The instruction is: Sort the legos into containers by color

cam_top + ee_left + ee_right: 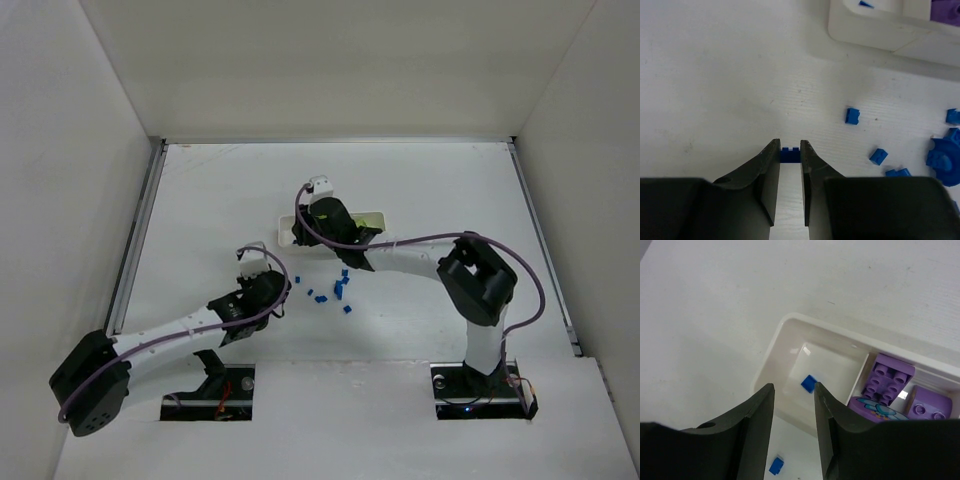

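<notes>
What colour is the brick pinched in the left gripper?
Blue. The brick in the left gripper shows best in the left wrist view.

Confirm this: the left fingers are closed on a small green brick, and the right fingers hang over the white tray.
Not quite. The brick between the left fingers is blue, not green; the left wrist view shows it. The rest stands: those fingers are closed on it, and the right fingers hang over the white tray.
</notes>
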Motion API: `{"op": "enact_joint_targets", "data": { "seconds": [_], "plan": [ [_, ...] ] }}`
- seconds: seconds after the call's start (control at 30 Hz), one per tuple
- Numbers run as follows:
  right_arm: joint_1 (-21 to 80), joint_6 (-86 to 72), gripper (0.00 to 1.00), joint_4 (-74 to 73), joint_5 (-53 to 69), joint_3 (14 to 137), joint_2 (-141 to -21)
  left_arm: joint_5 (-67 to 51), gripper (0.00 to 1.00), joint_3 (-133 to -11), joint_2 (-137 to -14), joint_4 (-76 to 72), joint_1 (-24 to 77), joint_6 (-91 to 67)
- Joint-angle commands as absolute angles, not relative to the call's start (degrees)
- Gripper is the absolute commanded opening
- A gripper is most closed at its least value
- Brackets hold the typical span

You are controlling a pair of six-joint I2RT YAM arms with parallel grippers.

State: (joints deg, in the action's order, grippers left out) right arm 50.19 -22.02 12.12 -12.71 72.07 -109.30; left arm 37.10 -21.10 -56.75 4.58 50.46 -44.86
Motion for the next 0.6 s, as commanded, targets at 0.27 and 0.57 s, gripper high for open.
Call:
{"op": "enact_joint_targets", "data": {
  "seconds": [0.27, 0.57],
  "plan": [
    [50.22, -28.65, 0.27, 17.58, -22.14, 47.66, -81.68, 35.43, 0.14, -36.20, -65.37, -5.35, 45.05, -35.07],
    [55.93, -34.27, 0.31, 13.36, -25.84, 31.12, -67.42, 31.11, 0.14, -47.80, -81.81, -11.95, 39.07, -31.47]
  ]
}}
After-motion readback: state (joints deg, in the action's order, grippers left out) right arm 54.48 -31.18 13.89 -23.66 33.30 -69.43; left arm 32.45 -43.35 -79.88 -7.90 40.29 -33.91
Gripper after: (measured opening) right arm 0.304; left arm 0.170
